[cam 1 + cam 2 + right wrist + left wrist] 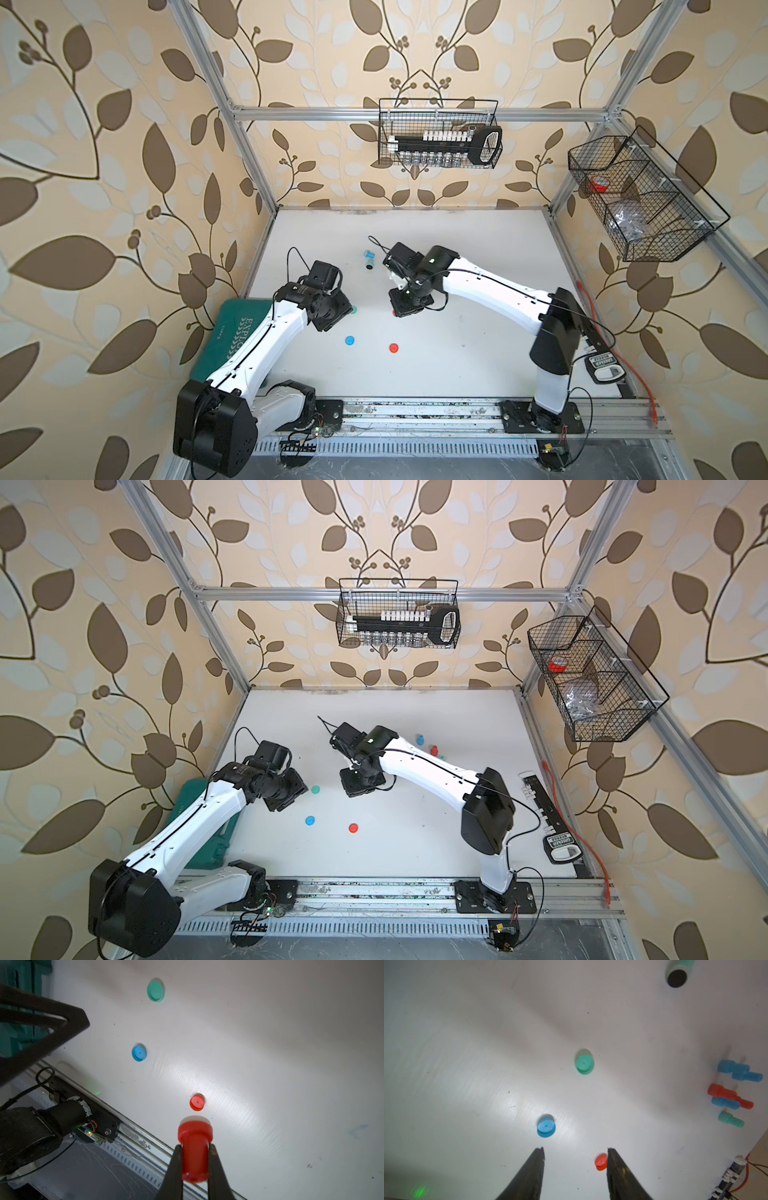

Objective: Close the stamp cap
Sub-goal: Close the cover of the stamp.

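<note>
Right gripper [195, 1147] clamped on the red stamp [195, 1132]; the red cap [197, 1102] lies on the worktop [270, 1064] near, beyond its tips. Left gripper [575, 1148] jaws apart, holding nothing.

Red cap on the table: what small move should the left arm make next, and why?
Probably shift the left gripper sideways until the red cap sits midway between its fingers. In the left wrist view they stand apart and empty, but the cap shows beside one finger, off centre. The right gripper holds the red stamp.
</note>
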Tool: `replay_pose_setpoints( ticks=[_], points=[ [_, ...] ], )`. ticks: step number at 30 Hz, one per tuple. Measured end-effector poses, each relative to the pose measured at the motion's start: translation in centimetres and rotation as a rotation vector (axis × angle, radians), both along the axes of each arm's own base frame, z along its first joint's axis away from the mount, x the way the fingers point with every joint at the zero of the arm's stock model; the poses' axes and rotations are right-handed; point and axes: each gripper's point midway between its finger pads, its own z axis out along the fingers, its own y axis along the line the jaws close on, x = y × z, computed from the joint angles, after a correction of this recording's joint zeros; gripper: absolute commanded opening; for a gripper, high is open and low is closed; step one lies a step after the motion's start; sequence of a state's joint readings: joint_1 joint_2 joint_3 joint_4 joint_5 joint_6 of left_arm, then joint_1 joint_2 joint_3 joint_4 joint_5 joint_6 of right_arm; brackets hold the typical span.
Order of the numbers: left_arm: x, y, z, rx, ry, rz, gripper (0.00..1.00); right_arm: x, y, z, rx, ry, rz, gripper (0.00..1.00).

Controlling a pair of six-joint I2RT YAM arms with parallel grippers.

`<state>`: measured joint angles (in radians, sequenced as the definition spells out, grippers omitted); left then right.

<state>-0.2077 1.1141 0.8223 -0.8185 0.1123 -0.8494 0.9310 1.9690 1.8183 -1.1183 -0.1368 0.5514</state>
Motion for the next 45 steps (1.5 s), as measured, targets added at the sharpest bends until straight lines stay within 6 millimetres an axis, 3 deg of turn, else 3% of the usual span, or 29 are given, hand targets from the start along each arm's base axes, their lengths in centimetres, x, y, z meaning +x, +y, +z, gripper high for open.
replay_pose_setpoints(
  ticks=[5, 9, 20, 30, 45],
  points=[
    [-0.4, 2.1, -0.7, -0.020, 0.024, 0.048, 0.50, -2.4, 1.9, -3.3, -0.093, 0.073, 0.086, 0.05],
    [-0.1, 2.6, -0.6, -0.038, 0.018, 0.056, 0.49, -4.4, 2.2, -4.6, -0.131, 0.097, 0.131, 0.05],
    [0.3, 2.3, -1.6, -0.048, 0.045, 0.024, 0.49, -5.9, 0.6, -8.4, -0.198, 0.143, 0.130, 0.03],
    [0.4, 2.3, -1.6, -0.047, 0.044, 0.021, 0.49, -5.4, 1.3, -9.7, -0.186, 0.130, 0.130, 0.03],
    [0.7, 2.0, -1.9, -0.063, 0.050, 0.015, 0.48, -4.7, 1.0, -9.9, -0.192, 0.127, 0.119, 0.03]
  ],
)
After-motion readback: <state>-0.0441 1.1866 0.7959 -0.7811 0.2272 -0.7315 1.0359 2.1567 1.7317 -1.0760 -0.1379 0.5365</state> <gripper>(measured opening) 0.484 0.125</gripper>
